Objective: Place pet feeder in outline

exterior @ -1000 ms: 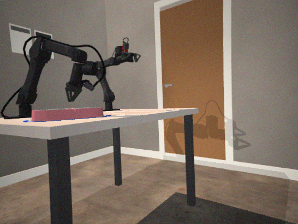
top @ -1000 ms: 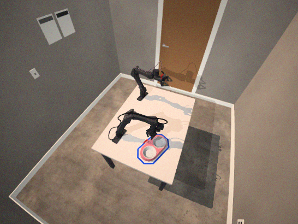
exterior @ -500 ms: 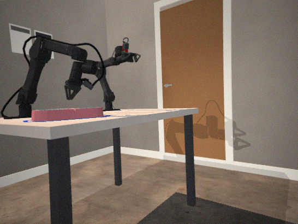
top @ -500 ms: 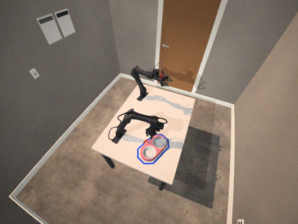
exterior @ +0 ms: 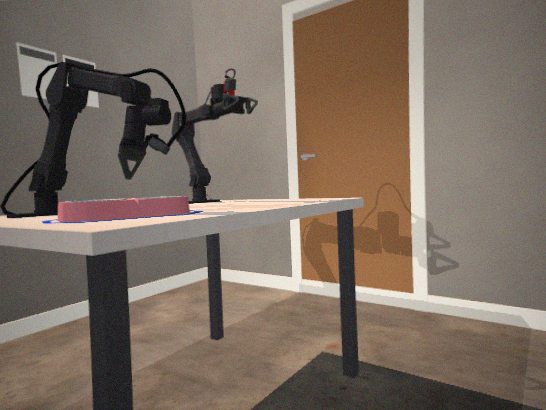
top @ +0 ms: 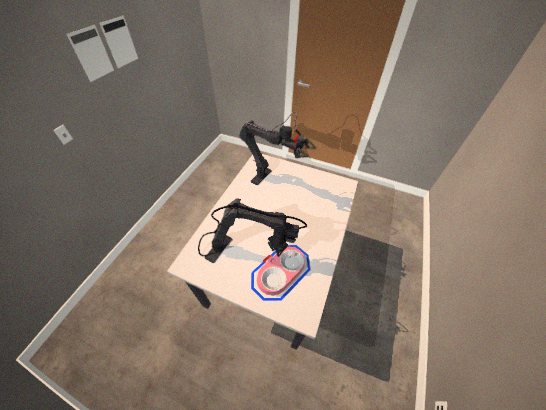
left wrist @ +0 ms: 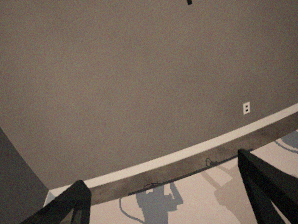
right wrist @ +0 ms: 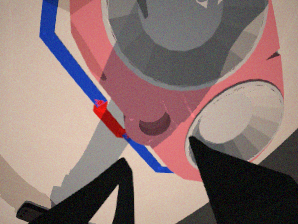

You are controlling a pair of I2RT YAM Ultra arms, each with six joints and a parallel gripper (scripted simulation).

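Note:
The pink pet feeder [top: 280,275] lies inside the blue taped outline [top: 253,281] at the table's near right. Both steel bowls [top: 292,260] [top: 272,279] sit in its wells. In the right wrist view the feeder's handle tab [right wrist: 154,124] lies beside the red notch [right wrist: 108,119], with one bowl [right wrist: 186,23] above it and the other [right wrist: 240,119] to its right. My right gripper [top: 276,250] hovers above the tab end, fingers partly apart and empty. My left gripper [top: 306,146] [left wrist: 156,175] is raised at the far table edge, wide open and empty.
A brown door [top: 345,75] stands behind the far table edge. The left arm's base [top: 260,177] is at the table's far side and the right arm's base [top: 217,247] at its near left. The table's dark shadow [top: 365,300] lies on the floor beside it.

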